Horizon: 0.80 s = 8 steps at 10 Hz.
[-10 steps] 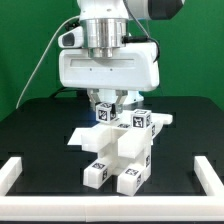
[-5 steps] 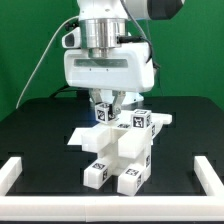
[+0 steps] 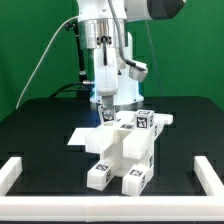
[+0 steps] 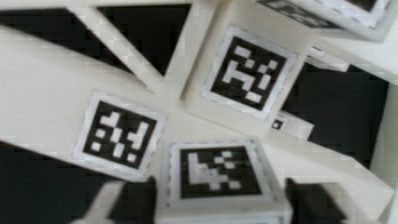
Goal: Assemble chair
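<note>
One gripper (image 3: 107,113) low over the chair's rear bar, two dark fingers (image 4: 326,198) flanking a tagged block, seemingly closed on it and gripping it, one white chair (image 3: 122,148) mid-table (image 3: 40,125), two tagged feet frontward, wrist view blurred, cropped.

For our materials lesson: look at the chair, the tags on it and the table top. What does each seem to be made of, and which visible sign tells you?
Chair: probably matte white plastic; blocky moulded parts, no shine.
Tags: look printed, perhaps paper stickers; flat black-and-white squares.
Table top: black with a dull finish, material unclear.
</note>
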Each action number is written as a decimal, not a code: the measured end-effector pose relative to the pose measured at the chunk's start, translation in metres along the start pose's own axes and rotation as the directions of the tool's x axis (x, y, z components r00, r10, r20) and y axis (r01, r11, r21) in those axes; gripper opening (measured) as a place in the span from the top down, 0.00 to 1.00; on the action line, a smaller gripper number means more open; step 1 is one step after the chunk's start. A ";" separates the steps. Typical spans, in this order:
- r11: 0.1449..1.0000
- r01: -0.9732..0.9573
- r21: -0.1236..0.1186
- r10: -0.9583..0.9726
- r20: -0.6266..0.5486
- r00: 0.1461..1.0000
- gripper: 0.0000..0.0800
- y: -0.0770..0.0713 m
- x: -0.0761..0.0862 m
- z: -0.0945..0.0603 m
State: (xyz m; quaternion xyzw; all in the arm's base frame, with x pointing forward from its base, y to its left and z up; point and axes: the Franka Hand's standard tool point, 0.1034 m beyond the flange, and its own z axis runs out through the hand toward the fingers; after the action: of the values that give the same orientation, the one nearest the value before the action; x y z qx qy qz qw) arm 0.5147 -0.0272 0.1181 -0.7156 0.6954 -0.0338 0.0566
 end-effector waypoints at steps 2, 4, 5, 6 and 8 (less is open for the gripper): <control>1.000 -0.012 -0.003 0.012 -0.001 1.000 0.26 0.001 -0.001 0.002; 0.971 0.239 -0.002 -0.239 0.002 0.971 0.20 0.000 -0.005 0.001; 0.897 0.442 0.000 -0.442 0.007 0.897 0.19 0.000 -0.005 0.000; 0.789 0.615 0.004 -0.615 0.011 0.789 0.19 0.000 -0.003 -0.002; 0.615 0.789 0.005 -0.789 0.007 0.615 0.19 0.001 0.001 -0.002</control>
State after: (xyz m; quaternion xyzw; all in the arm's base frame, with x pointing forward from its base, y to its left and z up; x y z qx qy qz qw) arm 0.5133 -0.0280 0.1195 -0.9483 0.3105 -0.0528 0.0393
